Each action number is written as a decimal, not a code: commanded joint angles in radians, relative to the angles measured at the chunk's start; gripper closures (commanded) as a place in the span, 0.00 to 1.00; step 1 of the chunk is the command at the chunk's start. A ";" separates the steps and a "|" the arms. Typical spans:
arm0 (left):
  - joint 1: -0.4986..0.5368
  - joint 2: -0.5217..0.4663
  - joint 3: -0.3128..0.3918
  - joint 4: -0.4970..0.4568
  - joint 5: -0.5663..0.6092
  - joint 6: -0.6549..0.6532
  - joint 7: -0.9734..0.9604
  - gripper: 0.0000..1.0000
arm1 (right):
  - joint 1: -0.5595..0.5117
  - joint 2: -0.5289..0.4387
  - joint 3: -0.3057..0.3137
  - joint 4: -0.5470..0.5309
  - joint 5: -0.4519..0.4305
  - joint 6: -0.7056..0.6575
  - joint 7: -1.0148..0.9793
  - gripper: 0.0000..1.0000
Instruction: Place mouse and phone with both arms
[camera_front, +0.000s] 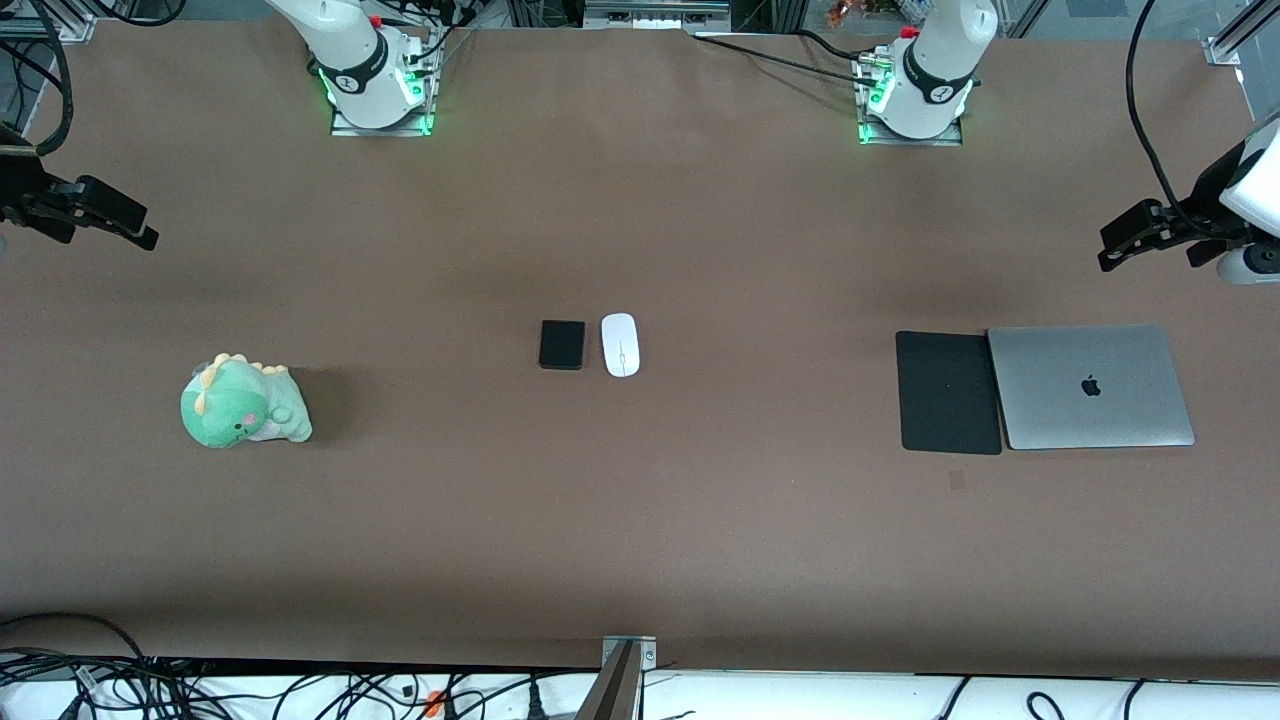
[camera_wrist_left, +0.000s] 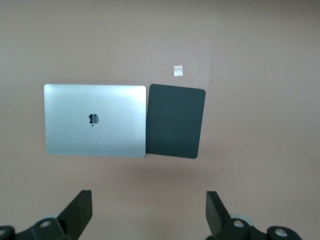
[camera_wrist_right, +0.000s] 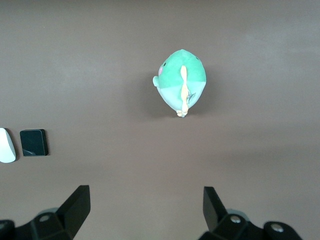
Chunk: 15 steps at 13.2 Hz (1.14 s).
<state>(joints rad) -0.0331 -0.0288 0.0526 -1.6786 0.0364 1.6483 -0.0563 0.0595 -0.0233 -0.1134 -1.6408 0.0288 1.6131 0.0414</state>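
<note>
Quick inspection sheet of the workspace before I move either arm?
Surface: brown table, small pale patch near the mouse pad.
Job's things: phone and mouse side by side mid-table, untouched.
Clutter: dinosaur plush toward the right arm's end; closed laptop beside the mouse pad toward the left arm's end.
Grippers: left gripper over the laptop area, jaws open, empty; right gripper above the plush area, jaws open, empty.
Cables: tangle along the near edge.
Surroundings: aluminium framing.

Your brown table (camera_front: 700, 520) stretches wide and evenly lit, metal frame rails (camera_front: 655, 12) along its base end, tangled black cables (camera_front: 200, 690) on white floor.
</note>
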 joint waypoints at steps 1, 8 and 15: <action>0.002 0.007 -0.003 0.022 0.020 -0.018 0.010 0.00 | 0.005 0.003 0.000 0.016 0.000 -0.019 0.015 0.00; 0.001 0.010 -0.011 0.019 0.008 -0.018 -0.010 0.00 | 0.003 0.005 0.000 0.016 0.000 -0.019 0.012 0.00; -0.005 0.015 -0.013 0.022 -0.009 -0.016 -0.014 0.00 | 0.003 0.005 0.000 0.016 0.000 -0.019 0.008 0.00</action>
<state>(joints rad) -0.0369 -0.0199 0.0419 -1.6784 0.0343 1.6471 -0.0601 0.0595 -0.0212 -0.1134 -1.6408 0.0288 1.6130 0.0415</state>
